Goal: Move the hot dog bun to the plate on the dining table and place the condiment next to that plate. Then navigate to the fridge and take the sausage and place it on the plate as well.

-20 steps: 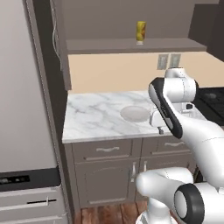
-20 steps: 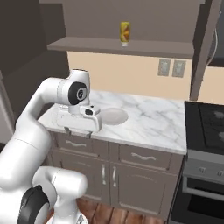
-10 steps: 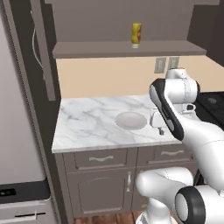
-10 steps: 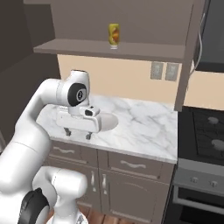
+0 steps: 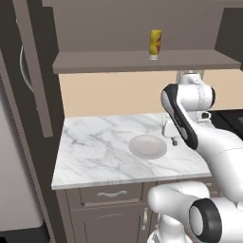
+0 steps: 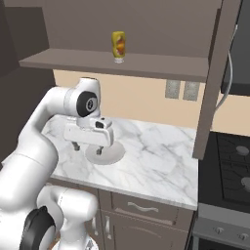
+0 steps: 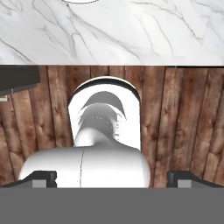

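Condiment bottle standing upright on the shelf above the marble desk, out of easy reach; fingers spread wide and empty, held back short of the plate, no bun or sausage evident.

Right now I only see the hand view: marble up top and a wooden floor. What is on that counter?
Observer: A round plate lies on the marble counter, ahead of the claw.
Operator: Is my claw holding something?
Observer: No, its jaws are wide open and empty.
Operator: Where is the sauce?
Observer: A yellow bottle stands upright on the shelf above the counter.
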